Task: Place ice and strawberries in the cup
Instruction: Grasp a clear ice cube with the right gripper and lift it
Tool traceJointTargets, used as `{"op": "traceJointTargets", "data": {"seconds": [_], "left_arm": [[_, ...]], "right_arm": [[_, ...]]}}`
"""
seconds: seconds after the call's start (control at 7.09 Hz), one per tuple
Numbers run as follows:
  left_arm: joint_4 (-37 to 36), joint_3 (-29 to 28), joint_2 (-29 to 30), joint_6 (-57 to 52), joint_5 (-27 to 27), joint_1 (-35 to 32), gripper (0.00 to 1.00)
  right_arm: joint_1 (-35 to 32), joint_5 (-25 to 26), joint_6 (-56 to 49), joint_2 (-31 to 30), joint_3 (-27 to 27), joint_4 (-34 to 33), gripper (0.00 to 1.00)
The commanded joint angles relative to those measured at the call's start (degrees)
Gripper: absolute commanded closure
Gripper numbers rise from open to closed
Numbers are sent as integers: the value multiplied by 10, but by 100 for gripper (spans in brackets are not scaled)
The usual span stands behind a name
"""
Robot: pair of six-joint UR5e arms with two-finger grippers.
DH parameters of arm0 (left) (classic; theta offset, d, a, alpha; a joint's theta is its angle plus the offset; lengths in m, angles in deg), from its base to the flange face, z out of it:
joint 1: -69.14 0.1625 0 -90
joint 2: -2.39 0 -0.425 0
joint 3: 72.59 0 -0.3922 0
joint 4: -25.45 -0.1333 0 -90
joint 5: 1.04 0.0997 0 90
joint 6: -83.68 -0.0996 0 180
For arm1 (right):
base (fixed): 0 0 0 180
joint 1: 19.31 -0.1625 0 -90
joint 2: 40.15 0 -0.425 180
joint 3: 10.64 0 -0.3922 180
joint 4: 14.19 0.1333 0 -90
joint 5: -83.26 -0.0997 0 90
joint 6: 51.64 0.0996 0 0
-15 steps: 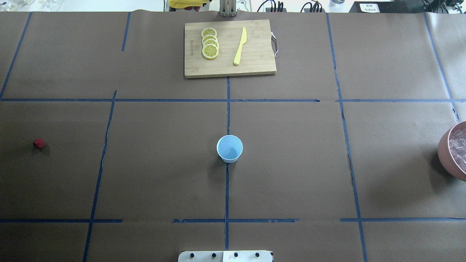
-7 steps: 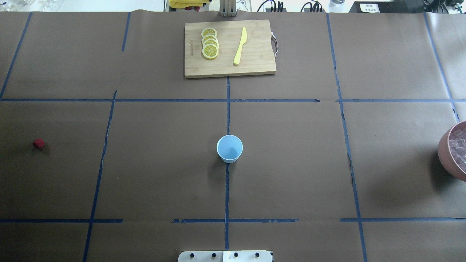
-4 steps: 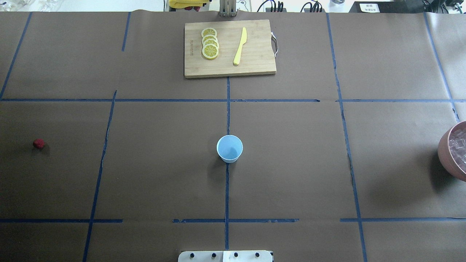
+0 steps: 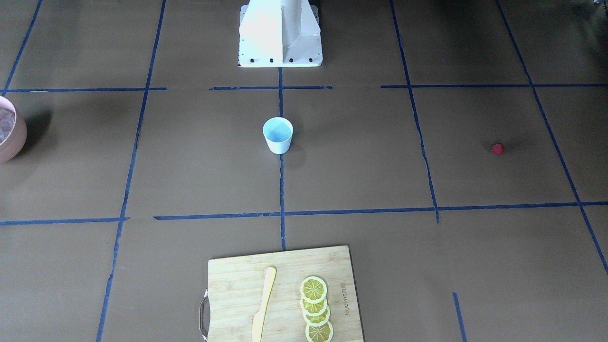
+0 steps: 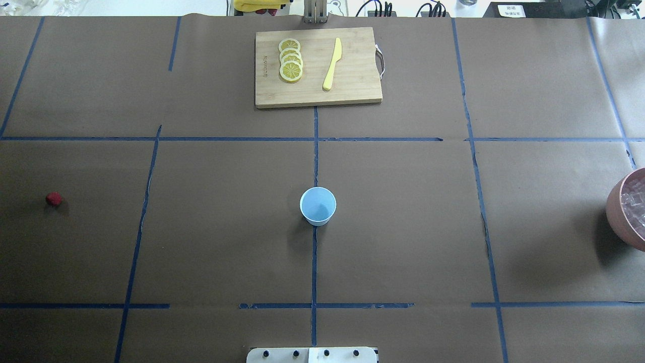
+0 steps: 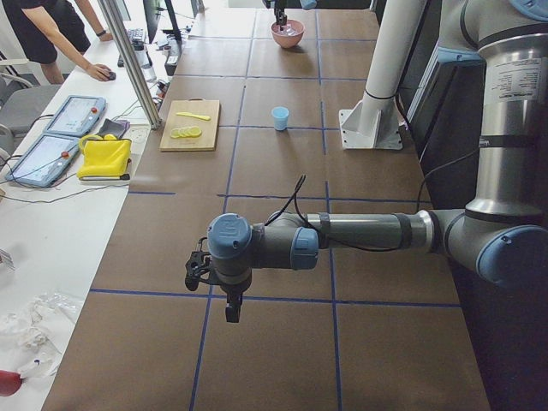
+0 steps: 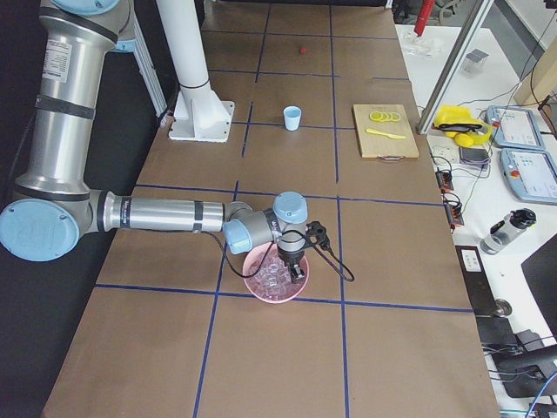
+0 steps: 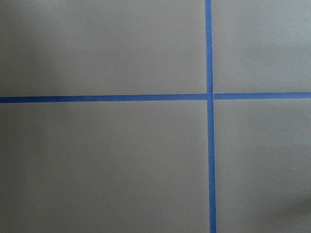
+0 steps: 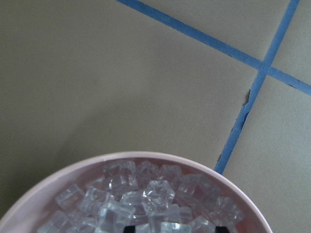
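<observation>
Ice [image 9: 146, 204] lies heaped in the pink bowl [image 9: 43, 189] at the right edge of the table [image 5: 403, 176], directly beneath the right gripper [image 7: 296, 270], whose two tips stand apart and hold nothing. The strawberry [image 5: 53, 198] sits near the left edge, on the side of the left gripper [image 6: 229, 300]; whether it is open we cannot tell. The cup [image 5: 318, 205] stands mid-table, well apart from both, so we judge ice comes first

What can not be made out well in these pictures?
Left gripper: shows only in the exterior left view.
Right gripper: above the ice in the exterior right view; how far open is unclear there.
Pink bowl: cut off by the overhead view's right edge.
Strawberry: too small for detail.
</observation>
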Motion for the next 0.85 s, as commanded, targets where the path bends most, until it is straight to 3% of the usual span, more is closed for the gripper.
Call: {"op": "traceJointTargets", "data": {"seconds": [0.0,0.71], "left_arm": [[0,0,0,0,0,0,0],[0,4,0,3,-1,0,0]], "right_arm": [[2,17,0,-1,0,-3,37],[14,14,2,-2,0,-3,40]]}}
